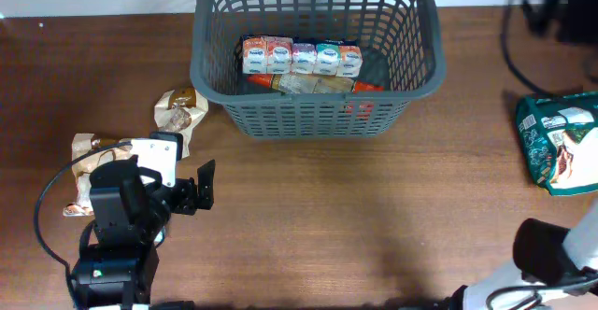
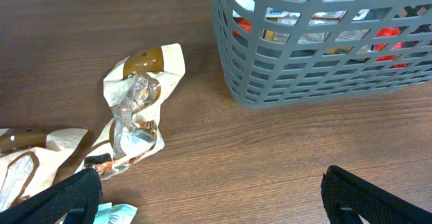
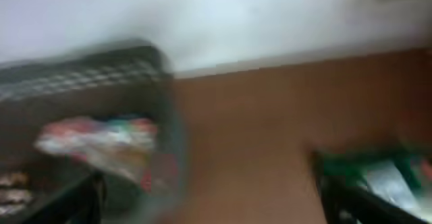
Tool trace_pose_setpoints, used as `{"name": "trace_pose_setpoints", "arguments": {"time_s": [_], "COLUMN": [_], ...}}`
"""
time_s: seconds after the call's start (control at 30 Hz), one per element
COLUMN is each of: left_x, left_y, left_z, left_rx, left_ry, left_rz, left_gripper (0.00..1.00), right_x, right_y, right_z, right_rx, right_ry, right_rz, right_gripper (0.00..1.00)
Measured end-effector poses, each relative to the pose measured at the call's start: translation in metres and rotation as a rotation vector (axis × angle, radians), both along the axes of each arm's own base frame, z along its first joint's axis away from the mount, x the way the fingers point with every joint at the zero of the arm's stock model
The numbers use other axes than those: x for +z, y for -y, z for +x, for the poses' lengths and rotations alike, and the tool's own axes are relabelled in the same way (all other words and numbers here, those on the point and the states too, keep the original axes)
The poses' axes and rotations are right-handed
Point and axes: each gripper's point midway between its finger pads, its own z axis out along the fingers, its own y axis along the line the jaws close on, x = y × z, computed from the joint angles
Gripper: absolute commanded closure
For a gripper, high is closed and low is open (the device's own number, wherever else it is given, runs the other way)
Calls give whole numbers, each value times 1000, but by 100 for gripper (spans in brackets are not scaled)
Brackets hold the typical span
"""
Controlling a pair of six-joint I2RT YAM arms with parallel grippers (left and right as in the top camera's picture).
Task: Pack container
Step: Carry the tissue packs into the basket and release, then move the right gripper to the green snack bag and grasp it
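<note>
Overhead, left tool (image 1: pixel 204 187) open, right tool (image 3: pixel 209 198) seemingly open

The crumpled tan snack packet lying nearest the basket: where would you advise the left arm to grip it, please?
Take the snack packet by its bunched middle, probably from straight above, jaws across the narrow width: it lies flat, and that raised crinkled waist offers most to pinch.
</note>
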Motion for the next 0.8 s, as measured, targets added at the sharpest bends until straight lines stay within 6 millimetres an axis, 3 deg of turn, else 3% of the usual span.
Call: {"name": "trace_pose_setpoints", "arguments": {"time_s": [0.1,0.2,0.33,0.63,0.8], "left_x": [0,0,0,-4,-4], "left_y": [0,0,0,0,0], "left_z": [0,0,0,-3,-3], "left_rx": [0,0,0,0,0], "left_ry": [0,0,0,-20,-21], "left_rz": [0,0,1,-1,-1], "left_gripper": [1,1,1,1,1], "right_x": [-40,-68,-101,-174,-219], "right_y": [34,62,85,159,173], "right_z": [-26,-33,-39,-36,-14], "right_rx": [-136,-250,-359,-512,-412], "right_ry": [-190,-292,-399,-558,-561], "right_rz": [28,61,84,-217,-306], "right_gripper": [1,1,1,1,1]}}
